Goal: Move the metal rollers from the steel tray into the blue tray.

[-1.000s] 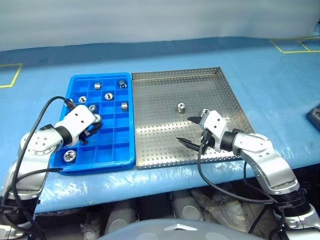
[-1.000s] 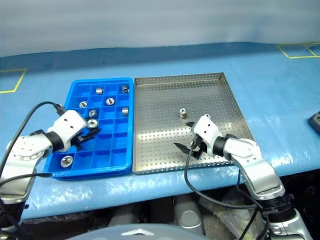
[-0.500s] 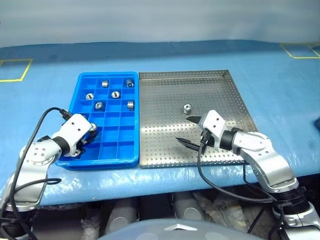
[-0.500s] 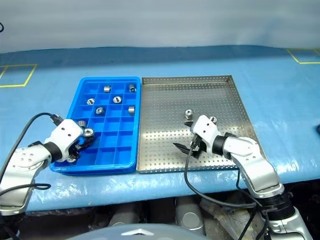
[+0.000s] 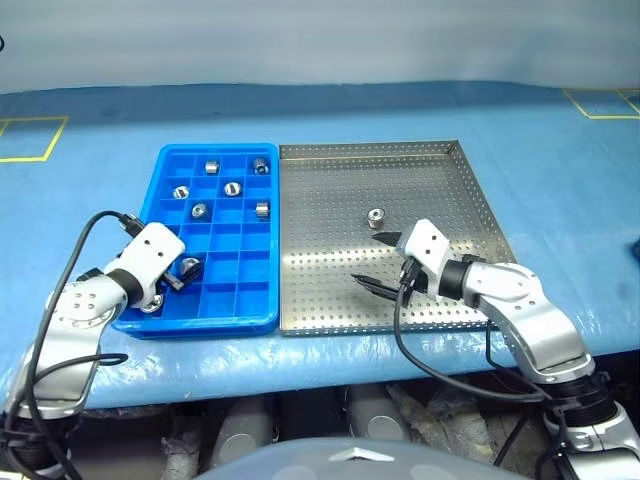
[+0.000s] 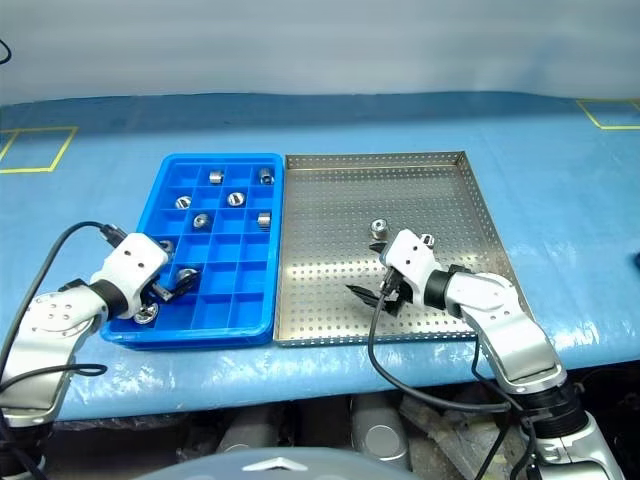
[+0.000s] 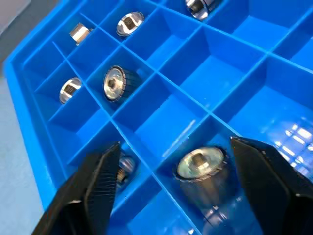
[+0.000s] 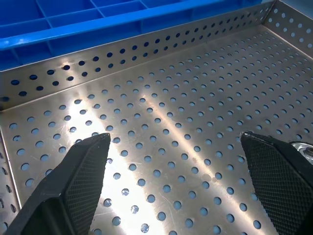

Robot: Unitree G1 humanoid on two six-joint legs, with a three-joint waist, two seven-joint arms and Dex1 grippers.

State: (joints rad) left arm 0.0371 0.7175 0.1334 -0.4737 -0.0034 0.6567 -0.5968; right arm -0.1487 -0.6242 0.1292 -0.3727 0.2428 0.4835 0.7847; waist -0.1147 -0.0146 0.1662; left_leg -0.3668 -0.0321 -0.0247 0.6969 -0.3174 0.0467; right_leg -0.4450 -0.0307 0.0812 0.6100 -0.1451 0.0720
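Fingers of our left gripper stand apart with nothing held, and a roller sits free between them in a cell near the blue tray's near left corner. Our right gripper is spread wide and holds nothing, hanging low over the near part of the steel tray.

We judge the step in hand to be letting go cleanly: we should lift the left fingers straight up out of the cell so a tip does not catch the thin partition or tip the roller over the wall. Then the right gripper can go for what is left.

Nearest to us in the blue tray, another roller lies in a cell by the near left corner. Farther in, six more rollers sit in cells toward the far end. On the steel tray, one roller stands just beyond the right gripper, and a second peeks out beside that wrist.

These rollers are short, bright, hard cylinders with a central bore, likely slippery. Glossy moulded plastic forms the blue tray's square grid. Dull perforated sheet with a low rim makes up the steel tray.
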